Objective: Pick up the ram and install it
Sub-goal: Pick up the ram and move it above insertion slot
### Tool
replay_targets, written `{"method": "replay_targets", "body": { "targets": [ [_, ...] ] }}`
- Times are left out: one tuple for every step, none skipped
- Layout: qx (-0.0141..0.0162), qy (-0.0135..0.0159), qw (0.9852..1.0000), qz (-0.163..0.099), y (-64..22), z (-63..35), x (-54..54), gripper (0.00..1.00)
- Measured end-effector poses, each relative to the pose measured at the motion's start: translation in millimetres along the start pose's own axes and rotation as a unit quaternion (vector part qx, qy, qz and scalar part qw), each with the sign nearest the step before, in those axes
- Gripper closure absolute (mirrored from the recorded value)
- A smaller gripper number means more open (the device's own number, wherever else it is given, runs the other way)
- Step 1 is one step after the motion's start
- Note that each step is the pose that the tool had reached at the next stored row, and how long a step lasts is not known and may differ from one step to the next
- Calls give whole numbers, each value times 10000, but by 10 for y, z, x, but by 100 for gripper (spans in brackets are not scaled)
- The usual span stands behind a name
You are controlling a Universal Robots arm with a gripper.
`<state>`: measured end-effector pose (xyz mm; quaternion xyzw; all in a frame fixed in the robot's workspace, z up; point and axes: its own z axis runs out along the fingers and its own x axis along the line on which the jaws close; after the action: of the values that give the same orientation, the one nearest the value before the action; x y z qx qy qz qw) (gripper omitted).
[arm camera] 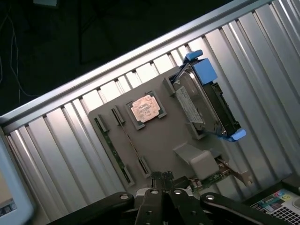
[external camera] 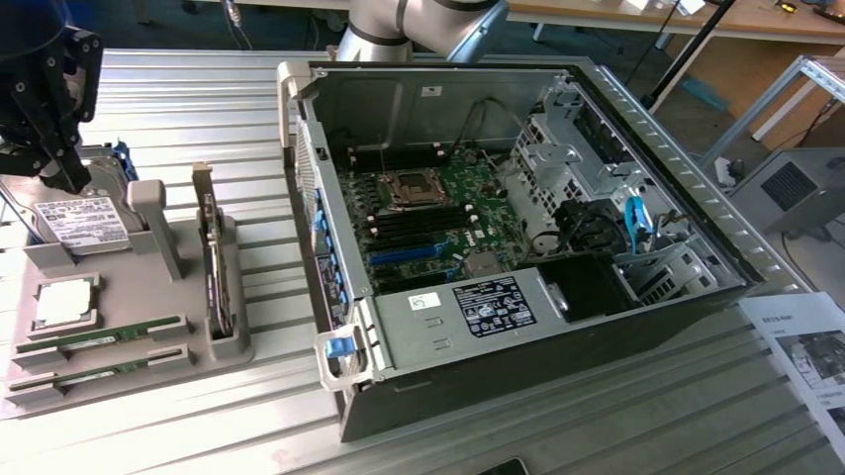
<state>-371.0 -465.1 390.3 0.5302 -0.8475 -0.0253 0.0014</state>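
Two ram sticks, thin green boards, lie side by side in slots at the front of a grey parts tray [external camera: 126,381]: one ram stick [external camera: 103,336] and a second [external camera: 93,373]. The wrist view looks down on them as one ram stick [arm camera: 112,151] and a thinner edge-on stick [arm camera: 130,141]. My black gripper [external camera: 66,181] hangs above the tray's back end, over the hard drive [external camera: 82,220], well apart from the sticks. Its fingertips [arm camera: 157,178] meet with nothing between them, so my gripper [arm camera: 162,177] is shut. The open computer case [external camera: 346,327] shows the motherboard's memory slots [external camera: 422,223].
The tray also holds a square processor chip [external camera: 62,302], an upright grey post [external camera: 152,223] and an upright expansion card [external camera: 212,267]. A processor socket [external camera: 412,185] and drive cages [external camera: 581,158] sit inside the case. A paper sheet [external camera: 805,356] lies at the exterior view's right.
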Motion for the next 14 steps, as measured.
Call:
{"method": "replay_targets", "body": {
  "targets": [
    [-1,3,10000,-57,-1,0,0,89],
    [-3,5,9999,-114,-1,0,-1,89],
    [-4,8,9998,-177,-2,0,-1,89],
    [-6,10,9997,-235,-3,1,-1,89],
    [-7,13,9996,-297,-3,1,-1,89],
    [-8,16,9994,-352,-4,1,-2,89],
    [-10,18,9992,-410,-4,1,-2,89],
    [-12,21,9989,-472,-5,1,-2,89],
    [-13,24,9985,-539,-6,2,-2,89],
    [-15,26,9982,-598,-6,2,-3,89],
    [-16,29,9978,-659,-7,2,-3,89],
    [-18,32,9974,-719,-7,2,-4,89],
    [-19,35,9969,-789,-8,3,-4,89],
    [-21,38,9964,-851,-9,3,-4,89]
  ]
}}
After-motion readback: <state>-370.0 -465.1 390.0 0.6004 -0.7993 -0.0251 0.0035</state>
